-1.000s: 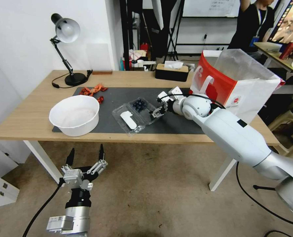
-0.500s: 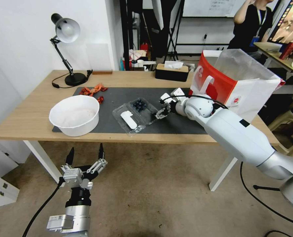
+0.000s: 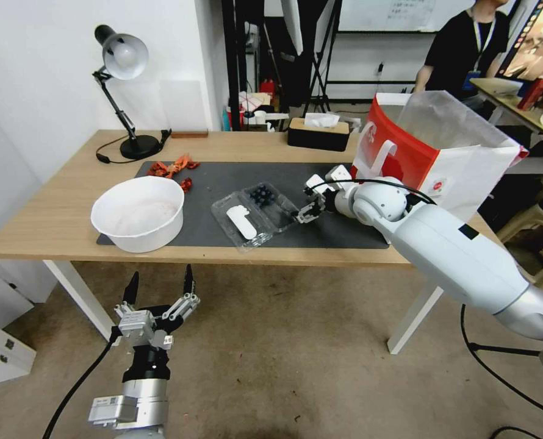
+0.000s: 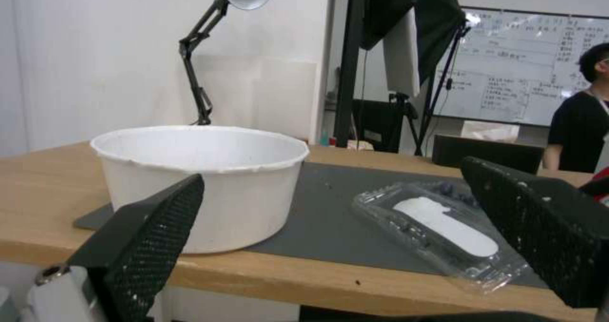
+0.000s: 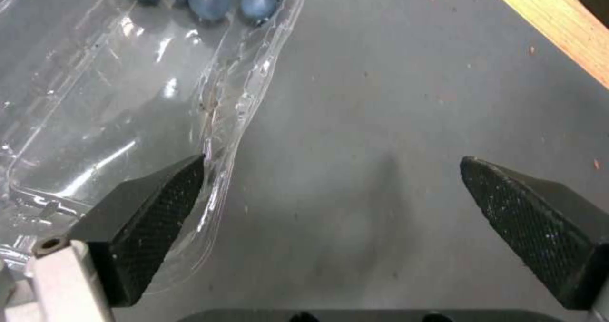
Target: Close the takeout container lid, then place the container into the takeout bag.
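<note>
While the takeout container (image 3: 254,212) lies opened flat on the dark mat (image 3: 332,228) at centre frame in the head view, the right gripper (image 3: 306,213) sits low over the mat just beside its right-hand edge, fingers spread wide.

Right wrist view: one finger (image 5: 149,217) overlaps the clear plastic rim of the berry half; the other finger (image 5: 539,217) is over bare mat, well clear of the plastic. Cannot tell whether the near finger touches the rim. Nothing is pinched between them.

Berries (image 3: 260,194) are heaped in the far corner of the half nearer the gripper. The lid (image 3: 240,222), with its white oblong sticker up, is the half nearer the frame's lower left, lying flat and away from the gripper.

Takeout bag (image 3: 442,155) stands upright at the right of the frame, behind the right arm, mouth open with liner showing, apart from the container.

White bowl (image 3: 138,213) sits left of centre, overlapping the mat's left edge, near the container but apart from it.

Left gripper (image 3: 159,291) hangs below the table's front edge at lower left, fingers spread, holding nothing.
</note>
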You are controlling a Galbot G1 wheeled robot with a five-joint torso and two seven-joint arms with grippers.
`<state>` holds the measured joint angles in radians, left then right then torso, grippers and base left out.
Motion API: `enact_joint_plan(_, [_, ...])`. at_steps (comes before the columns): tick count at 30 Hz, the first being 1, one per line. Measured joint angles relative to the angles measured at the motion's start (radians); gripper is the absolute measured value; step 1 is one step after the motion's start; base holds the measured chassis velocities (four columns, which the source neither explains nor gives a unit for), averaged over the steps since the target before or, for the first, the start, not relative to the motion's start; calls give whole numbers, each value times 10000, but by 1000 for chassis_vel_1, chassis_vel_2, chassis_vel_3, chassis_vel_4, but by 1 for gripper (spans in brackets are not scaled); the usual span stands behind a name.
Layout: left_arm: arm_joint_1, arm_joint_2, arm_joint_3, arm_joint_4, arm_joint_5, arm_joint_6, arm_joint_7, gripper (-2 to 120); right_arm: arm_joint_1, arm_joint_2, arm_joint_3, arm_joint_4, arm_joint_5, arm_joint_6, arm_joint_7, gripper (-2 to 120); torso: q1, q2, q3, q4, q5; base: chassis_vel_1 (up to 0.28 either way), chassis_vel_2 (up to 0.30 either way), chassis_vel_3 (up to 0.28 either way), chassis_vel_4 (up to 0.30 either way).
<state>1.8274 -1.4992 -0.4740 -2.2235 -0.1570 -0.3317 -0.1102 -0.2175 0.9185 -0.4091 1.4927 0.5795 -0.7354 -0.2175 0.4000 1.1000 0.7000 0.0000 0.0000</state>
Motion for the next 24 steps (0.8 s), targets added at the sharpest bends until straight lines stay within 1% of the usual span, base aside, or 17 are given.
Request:
enact_joint_plan(16, [-58,45,37,58,17,0,-44,100,-591,-830,220,976,200,1,24,100,0,0,0,0,1,0,0,0,0])
enact_joint_plan(24, [-85,8,113,127,65,11,-39,100,-937,-1049,413,1282,232,3,57,100,0,0,0,-1,0,0,0,0,0])
